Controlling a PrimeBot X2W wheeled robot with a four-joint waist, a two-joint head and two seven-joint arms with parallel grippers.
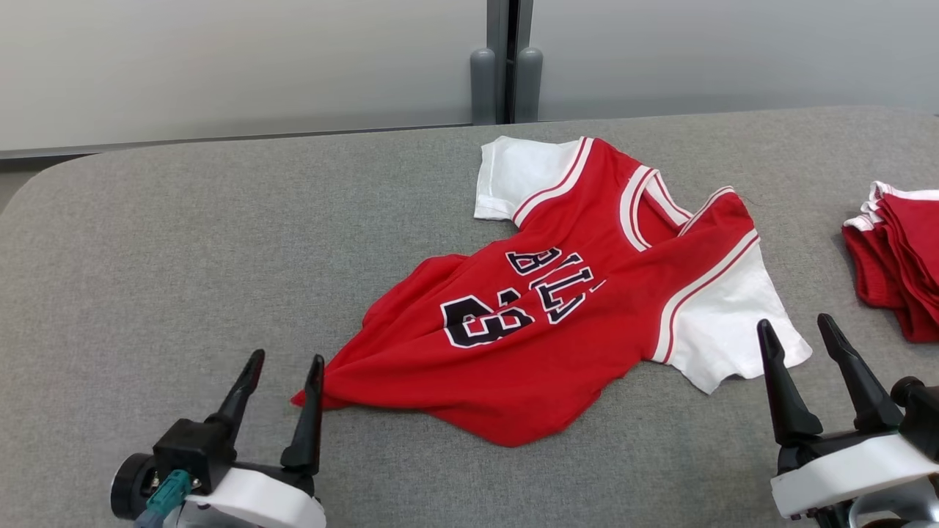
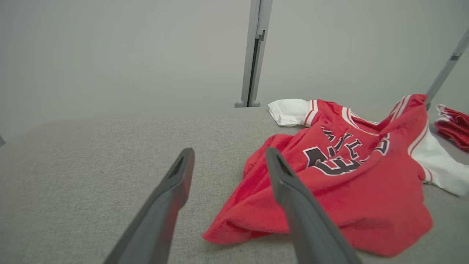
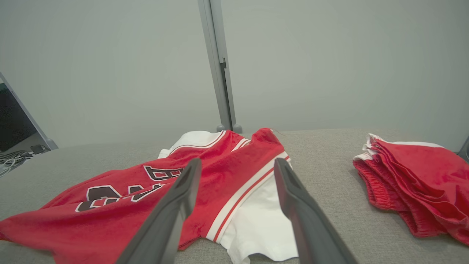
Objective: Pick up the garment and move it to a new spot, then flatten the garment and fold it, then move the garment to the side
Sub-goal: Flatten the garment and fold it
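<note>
You had the rumpled red jersey with white sleeves and dark lettering (image 1: 572, 330) lying mid-surface on the grey fabric-covered table (image 1: 183, 257). Its hem corner lay just beside your left gripper (image 1: 287, 357), and your right gripper (image 1: 795, 320) was near one sleeve. Both had their fingers apart and empty. A folded red pile (image 1: 902, 257) sat to the right, and a pale grey panelled wall (image 1: 220, 66) stood behind.

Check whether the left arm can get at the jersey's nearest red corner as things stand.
Probably yes. The left gripper sits right beside that corner of the jersey, jaws open and pointing past it along the table. Nothing lies on the corner or between it and the jaws.
</note>
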